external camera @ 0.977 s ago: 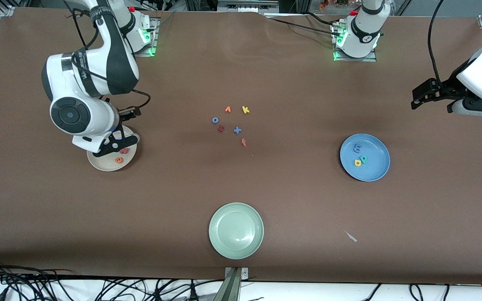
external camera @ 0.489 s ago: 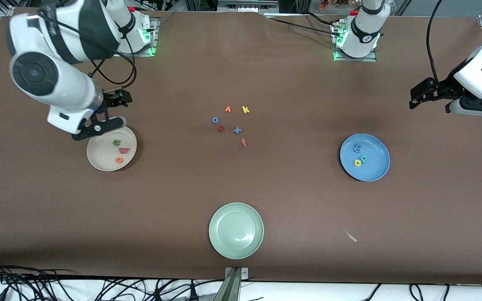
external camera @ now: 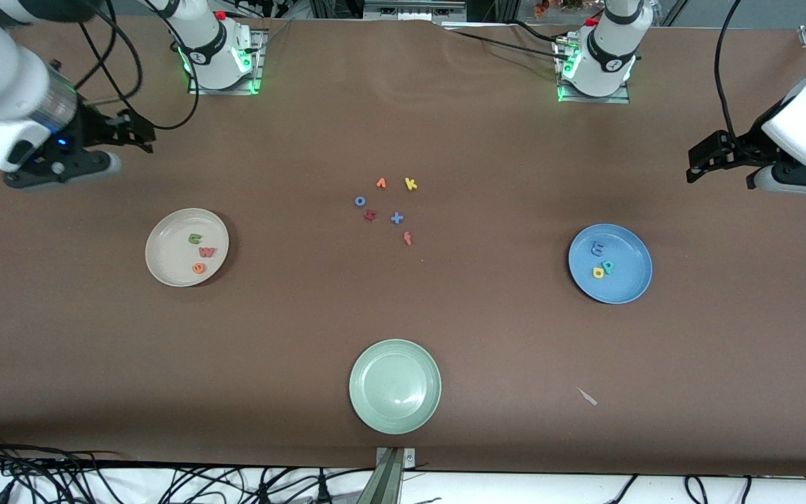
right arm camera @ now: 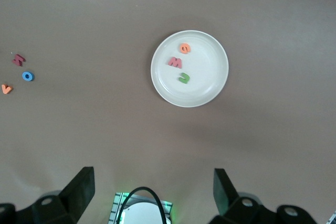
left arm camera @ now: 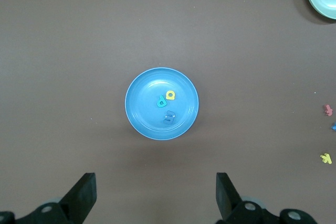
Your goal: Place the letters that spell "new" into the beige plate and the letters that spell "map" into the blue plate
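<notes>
The beige plate (external camera: 159,255) (right arm camera: 212,80) lies toward the right arm's end of the table. It holds the green "n" (external camera: 195,239) (right arm camera: 183,78), pinkish-red "w" (external camera: 207,252) (right arm camera: 175,62) and orange "e" (external camera: 199,267) (right arm camera: 184,48). The blue plate (external camera: 630,280) (left arm camera: 140,103) lies toward the left arm's end, with the blue "m" (external camera: 597,248) (left arm camera: 168,117), yellow "a" (external camera: 597,273) (left arm camera: 170,95) and teal "p" (external camera: 608,266) (left arm camera: 161,101) in it. My right gripper (external camera: 138,133) (right arm camera: 153,192) hangs open and empty over bare table near its end. My left gripper (external camera: 700,164) (left arm camera: 156,192) waits open and empty, high at its own end.
A pale green plate (external camera: 394,386) sits near the table's front edge. Loose letters lie mid-table: orange one (external camera: 380,183), yellow "k" (external camera: 411,184), blue "o" (external camera: 359,201), dark red one (external camera: 370,215), blue cross (external camera: 397,218), red "f" (external camera: 408,239). A white scrap (external camera: 587,396) lies nearer the camera than the blue plate.
My right arm has risen off the beige plate and swung back toward its end of the table, uncovering the green "n" in the plate. The left arm has barely shifted.
</notes>
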Controlling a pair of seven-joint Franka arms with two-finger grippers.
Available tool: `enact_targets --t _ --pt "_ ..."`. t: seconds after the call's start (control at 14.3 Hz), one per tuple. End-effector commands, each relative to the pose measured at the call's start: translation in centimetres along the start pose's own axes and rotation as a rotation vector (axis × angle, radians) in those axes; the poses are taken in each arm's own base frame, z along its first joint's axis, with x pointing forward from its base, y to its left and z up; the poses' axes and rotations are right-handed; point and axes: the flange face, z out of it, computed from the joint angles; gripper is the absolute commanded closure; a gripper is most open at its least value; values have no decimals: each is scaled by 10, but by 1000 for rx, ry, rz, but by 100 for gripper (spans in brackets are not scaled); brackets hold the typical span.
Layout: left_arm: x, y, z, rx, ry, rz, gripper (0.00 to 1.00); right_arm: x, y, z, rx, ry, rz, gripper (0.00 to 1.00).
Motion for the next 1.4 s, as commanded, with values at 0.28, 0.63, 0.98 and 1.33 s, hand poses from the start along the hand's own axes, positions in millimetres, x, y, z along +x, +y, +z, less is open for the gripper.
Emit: enact_targets --t 0.28,0.63,0.98,1.33 --pt "-3 -2 -7 20 1 24 0 -20 49 -5 8 -25 87 0" --pt "-3 -2 -7 20 1 23 0 -11 50 -1 13 -8 112 0" --pt "-3 -1 -7 20 1 24 0 -1 44 -4 5 37 101 0" --pt "-2 1 -7 50 2 35 0 4 42 -7 37 52 101 0"
